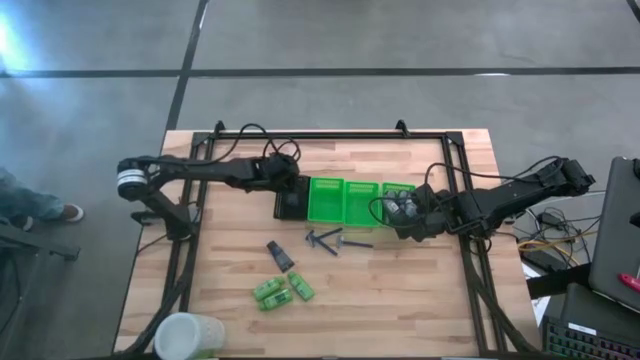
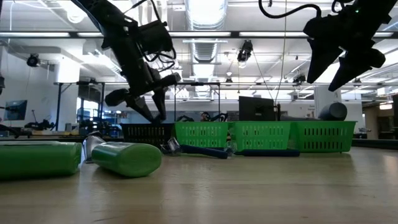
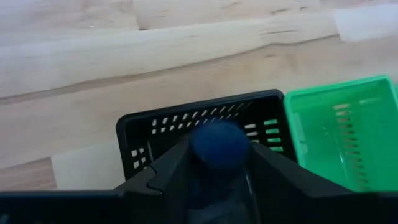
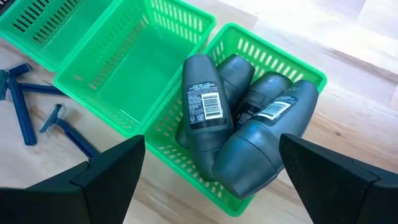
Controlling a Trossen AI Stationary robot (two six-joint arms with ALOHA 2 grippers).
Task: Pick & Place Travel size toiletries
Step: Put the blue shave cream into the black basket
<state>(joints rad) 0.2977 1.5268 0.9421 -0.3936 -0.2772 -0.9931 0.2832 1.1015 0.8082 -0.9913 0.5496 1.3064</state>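
Grey bottles (image 4: 242, 124) in green tray (image 4: 309, 74); right gripper (image 4: 211, 171) open above.

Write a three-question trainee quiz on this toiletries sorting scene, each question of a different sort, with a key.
1. True or false: the right gripper hangs open above the green basket that holds the grey bottles.
2. Multiple choice: what does the left gripper hold over the black basket? A) a razor B) a dark item with a rounded blue end C) nothing
3. Fill in: the green tubes lie on the ____.

Key: 1 true; 2 B; 3 table.
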